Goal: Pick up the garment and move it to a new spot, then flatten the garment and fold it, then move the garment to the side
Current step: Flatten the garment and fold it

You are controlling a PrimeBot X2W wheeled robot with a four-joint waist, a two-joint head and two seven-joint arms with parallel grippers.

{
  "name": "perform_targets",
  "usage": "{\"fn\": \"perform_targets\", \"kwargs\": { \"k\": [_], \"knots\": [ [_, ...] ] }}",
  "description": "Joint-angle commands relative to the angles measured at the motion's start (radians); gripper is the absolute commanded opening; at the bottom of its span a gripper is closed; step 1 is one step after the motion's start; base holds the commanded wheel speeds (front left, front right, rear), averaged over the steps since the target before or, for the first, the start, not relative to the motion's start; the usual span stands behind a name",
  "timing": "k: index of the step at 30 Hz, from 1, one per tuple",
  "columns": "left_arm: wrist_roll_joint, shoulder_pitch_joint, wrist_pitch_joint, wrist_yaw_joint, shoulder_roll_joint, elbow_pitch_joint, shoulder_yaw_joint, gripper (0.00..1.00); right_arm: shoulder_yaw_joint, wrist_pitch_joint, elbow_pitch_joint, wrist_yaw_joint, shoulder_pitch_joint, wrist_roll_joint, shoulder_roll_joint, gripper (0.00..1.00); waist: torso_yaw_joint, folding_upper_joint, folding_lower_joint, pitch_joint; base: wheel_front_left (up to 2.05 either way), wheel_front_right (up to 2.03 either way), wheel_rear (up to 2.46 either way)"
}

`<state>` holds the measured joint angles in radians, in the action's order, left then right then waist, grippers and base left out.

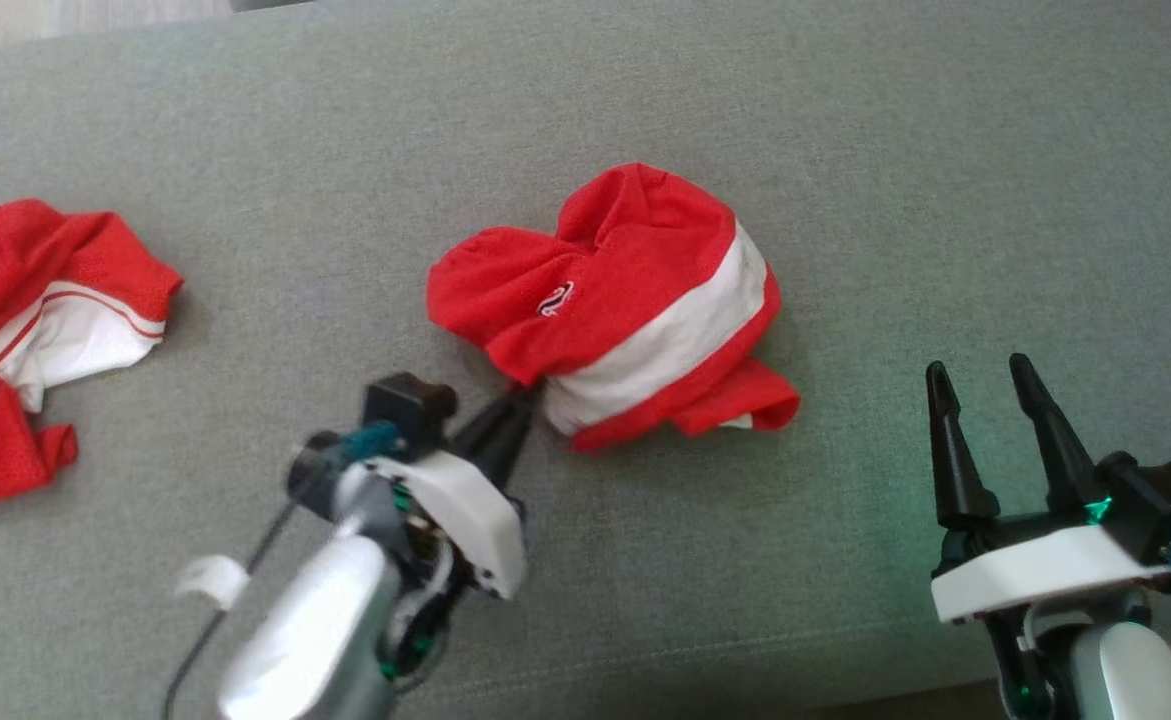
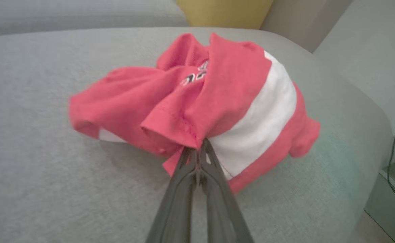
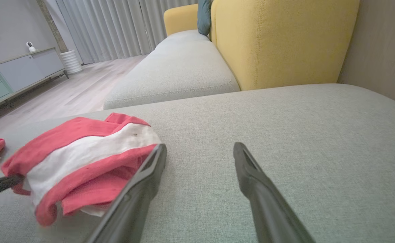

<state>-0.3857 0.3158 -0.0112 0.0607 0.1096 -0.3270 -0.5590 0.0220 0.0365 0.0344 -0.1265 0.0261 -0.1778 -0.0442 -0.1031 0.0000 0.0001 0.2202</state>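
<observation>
At 9 o'clock in the head view a second red-and-white garment [image 1: 35, 330] lies crumpled on the grey sofa cushion [image 1: 945, 180], well apart from the work. At about 7 o'clock, the left jaws are pressed fully together on a small pinch of red hem at the lower-left edge of the garment [image 1: 625, 290], right where the red meets the white band. The garment itself sits bunched near the middle of the cushion, and nothing suggests it has been lifted. At 4 o'clock the right jaws stand wide open and hold nothing, near the garment's right side but not touching it. The pickup looks barely begun, and the main risk is the slim bite: only a fold of hem is caught, so a quick lift could let the cloth slide out. The pinch may also have taken more than one layer, and then the garment would rise as a knot and resist flattening. Carrying it toward 9 o'clock could drop it on the other garment, but toward 3 o'clock the cushion runs on out of view
</observation>
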Motion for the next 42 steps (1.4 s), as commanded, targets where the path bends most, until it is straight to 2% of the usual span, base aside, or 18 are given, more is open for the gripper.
{"fn": "perform_targets", "kwargs": {
  "k": [1, 4, 8, 11, 14, 18, 19, 20, 23, 26, 27, 33, 36, 42],
  "knots": [
    [0.007, 0.028, 0.002, -0.016, 0.042, 0.064, 0.058, 0.0, 0.014, 0.011, 0.027, -0.004, -0.03, -0.01, -0.006, 1.0, 0.006, 0.0, -0.0001, -0.004, 0.0, 0.0, 0.0],
    [0.018, -0.001, -0.046, -0.05, 0.117, 0.152, 0.093, 0.0, 0.005, 0.013, 0.022, -0.004, -0.025, -0.014, -0.006, 1.0, 0.016, 0.0, -0.0001, -0.012, 0.0, 0.0, 0.0],
    [0.037, -0.049, -0.151, -0.107, 0.252, 0.288, 0.163, 0.0, 0.0, 0.014, 0.016, -0.004, -0.02, -0.022, -0.006, 1.0, 0.029, 0.0, -0.0001, -0.014, 0.0, 0.0, 0.0],
    [0.034, -0.084, -0.214, -0.138, 0.323, 0.353, 0.212, 0.0, 0.002, 0.017, 0.01, -0.004, -0.022, -0.026, -0.006, 1.0, 0.034, 0.0, -0.0001, -0.012, 0.0, 0.0, 0.0],
    [0.012, -0.117, -0.261, -0.156, 0.351, 0.362, 0.24, 0.0, 0.009, 0.018, 0.003, -0.004, -0.03, -0.03, -0.006, 1.0, 0.032, 0.0, -0.0001, -0.007, 0.0, 0.0, 0.0],
    [-0.039, -0.147, -0.258, -0.156, 0.321, 0.323, 0.247, 0.02, 0.018, 0.022, -0.003, -0.004, -0.041, -0.034, -0.006, 1.0, 0.022, 0.0, -0.0001, 0.005, 0.0, 0.0, 0.0],
    [-0.051, -0.148, -0.24, -0.157, 0.306, 0.31, 0.251, 0.79, 0.017, 0.023, -0.003, -0.004, -0.042, -0.033, -0.006, 1.0, 0.021, 0.0, -0.0001, 0.007, 0.0, 0.0, 0.0],
    [-0.058, -0.149, -0.219, -0.159, 0.293, 0.297, 0.254, 1.0, 0.015, 0.024, -0.004, -0.004, -0.043, -0.031, -0.006, 1.0, 0.019, 0.0, -0.0001, 0.009, 0.0, 0.0, 0.0],
    [-0.078, -0.156, -0.138, -0.177, 0.244, 0.277, 0.274, 1.0, 0.008, 0.021, 0.0, -0.004, -0.044, -0.02, -0.006, 1.0, 0.018, 0.0, -0.0001, 0.007, 0.0, 0.0, 0.0],
    [-0.046, -0.159, -0.02, -0.219, 0.214, 0.288, 0.295, 1.0, 0.0, 0.014, 0.013, -0.004, -0.048, -0.003, -0.006, 1.0, 0.022, 0.0, -0.0001, 0.002, 0.0, 0.0, 0.0],
    [-0.046, -0.159, -0.02, -0.219, 0.214, 0.288, 0.295, 1.0, 0.0, 0.014, 0.013, -0.004, -0.048, -0.003, -0.006, 1.0, 0.022, 0.0, -0.0001, 0.002, 0.0, 0.0, 0.0],
    [0.041, -0.157, 0.172, -0.285, 0.184, 0.324, 0.304, 1.0, -0.009, -0.008, 0.045, -0.004, -0.054, 0.026, -0.006, 1.0, 0.044, 0.0, -0.0001, -0.022, 0.0, 0.0, 0.0],
    [0.093, -0.164, 0.226, -0.313, 0.185, 0.344, 0.298, 1.0, -0.002, -0.02, 0.058, -0.004, -0.054, 0.035, -0.006, 1.0, 0.047, 0.0, -0.0001, -0.039, 0.0, 0.0, 0.0],
    [0.142, -0.22, 0.256, -0.342, 0.174, 0.377, 0.271, 1.0, 0.014, -0.04, 0.08, -0.004, -0.028, 0.038, -0.006, 1.0, 0.053, 0.0, -0.0001, -0.066, 0.0, 0.0, 0.0]
  ]
}}
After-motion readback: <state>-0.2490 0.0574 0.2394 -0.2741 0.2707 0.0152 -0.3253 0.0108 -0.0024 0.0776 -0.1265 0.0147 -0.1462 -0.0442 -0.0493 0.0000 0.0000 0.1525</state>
